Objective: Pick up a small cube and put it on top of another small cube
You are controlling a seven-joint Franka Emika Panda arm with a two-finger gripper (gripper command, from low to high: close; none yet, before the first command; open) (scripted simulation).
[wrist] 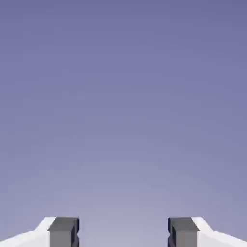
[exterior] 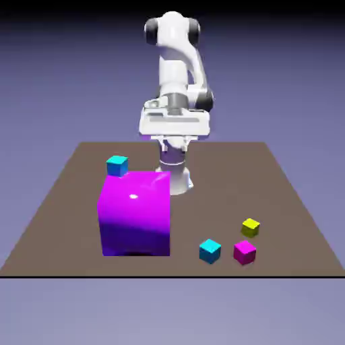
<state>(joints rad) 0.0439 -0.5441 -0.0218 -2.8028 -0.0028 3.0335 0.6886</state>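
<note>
You have a table (exterior: 209, 202) with a matte, dark brown top, on which your big purple cube (exterior: 135, 214) shows smooth, glossy faces, a bright highlight near its upper part and shading that deepens to violet below. One small cyan cube (exterior: 117, 166) appears at the big cube's upper edge in the exterior view; you cannot tell whether it sits on top or behind. The other small cyan cube (exterior: 210, 251) lies on the table toward the exterior view's right, just beside the small magenta cube (exterior: 244, 253), with the small yellow cube (exterior: 251, 228) near both. All four small units are plain, sharp-edged and evenly coloured. Your arm (exterior: 174, 74) has smooth white casings with dark joint caps. The hand view shows you the gripper (wrist: 123, 232) with its jaws wide apart, grey block-shaped tips and nothing between them; against the blue-violet backdrop (wrist: 123, 106), it shows no cube.
</note>
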